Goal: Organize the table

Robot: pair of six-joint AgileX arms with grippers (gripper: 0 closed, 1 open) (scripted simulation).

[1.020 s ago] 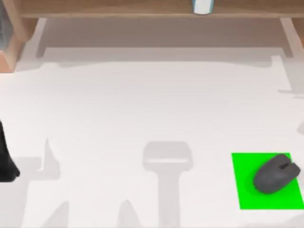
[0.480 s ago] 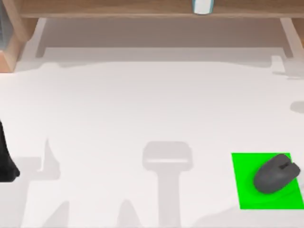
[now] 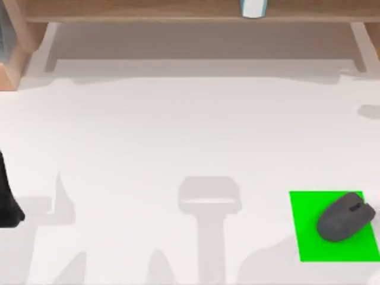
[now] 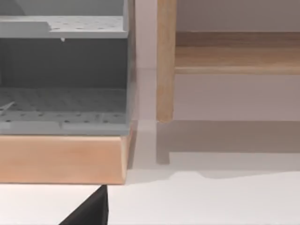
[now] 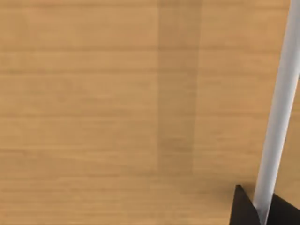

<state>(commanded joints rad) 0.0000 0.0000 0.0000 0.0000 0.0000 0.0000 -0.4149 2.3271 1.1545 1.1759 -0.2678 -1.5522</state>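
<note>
The table [image 3: 148, 136] is a wide white top with a light-brown wooden shelf frame [image 3: 130, 12] along its far side. At its near right, a dark grey computer mouse [image 3: 345, 217] lies on a bright green mat [image 3: 312, 237], angled toward the right edge. My left gripper [image 3: 7, 202] is parked at the left edge, far from the mouse. In the right wrist view, my right gripper [image 5: 262, 213] shows two dark fingertips [image 5: 241, 208] standing apart, open, over a wood surface with a white bar [image 5: 279, 108] running between them.
A white and blue cup [image 3: 253, 7] stands on the shelf at the back middle. In the left wrist view, a grey perforated tray [image 4: 63, 70] sits on a wooden base [image 4: 61, 159] beside a wooden post [image 4: 166, 61].
The shadows at the table's right edge have shifted, and a shadow has spread near the mat's front. The mouse, the mat and the left arm have not moved.
</note>
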